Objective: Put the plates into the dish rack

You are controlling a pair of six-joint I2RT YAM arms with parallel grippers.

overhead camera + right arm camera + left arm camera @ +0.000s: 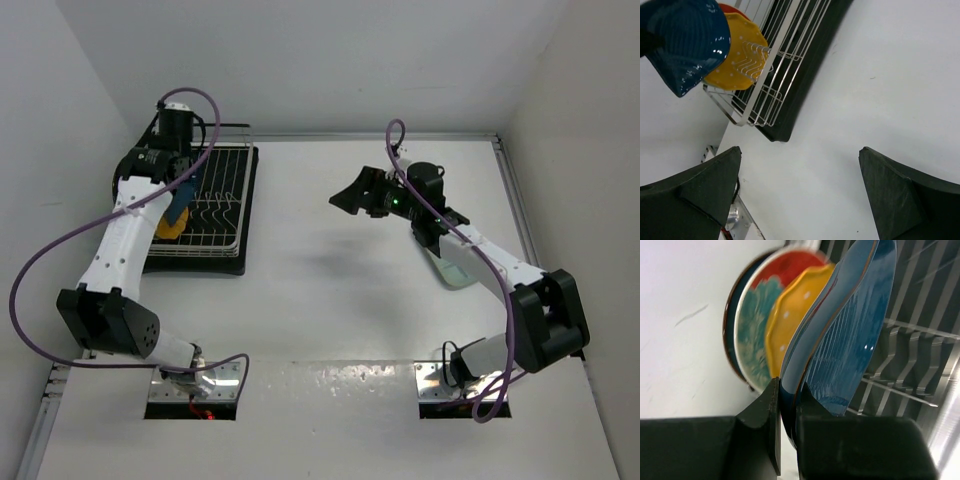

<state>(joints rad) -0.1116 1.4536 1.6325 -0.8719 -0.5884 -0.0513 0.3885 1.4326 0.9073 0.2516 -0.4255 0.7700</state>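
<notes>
Pinching the blue plate [850,340] at its upper rim, the left gripper [788,402] is nearly closed on it, one finger on each face of the edge. I see the plate held on edge and tilted, over the rack [920,340], which sits upper left in the top view. I can't tell whether the plate's bottom touches the wires.

Left of centre in the left wrist view, behind the blue one: yellow plate [790,315], then red-and-turquoise plate [757,330], then teal plate [730,335], all on edge and overlapping. The right wrist view has the blue plate in the upper left corner and the yellow just beside it, at the rack's corner. The rack sits in a black tray [248,190].

The right gripper [800,165] is wide, nothing between its fingers, hanging over bare table [880,75] near the centre of the top view, well apart from the rack. The mint plate [458,270] lies flat on the table, right of centre, partly under the right arm [500,265].
</notes>
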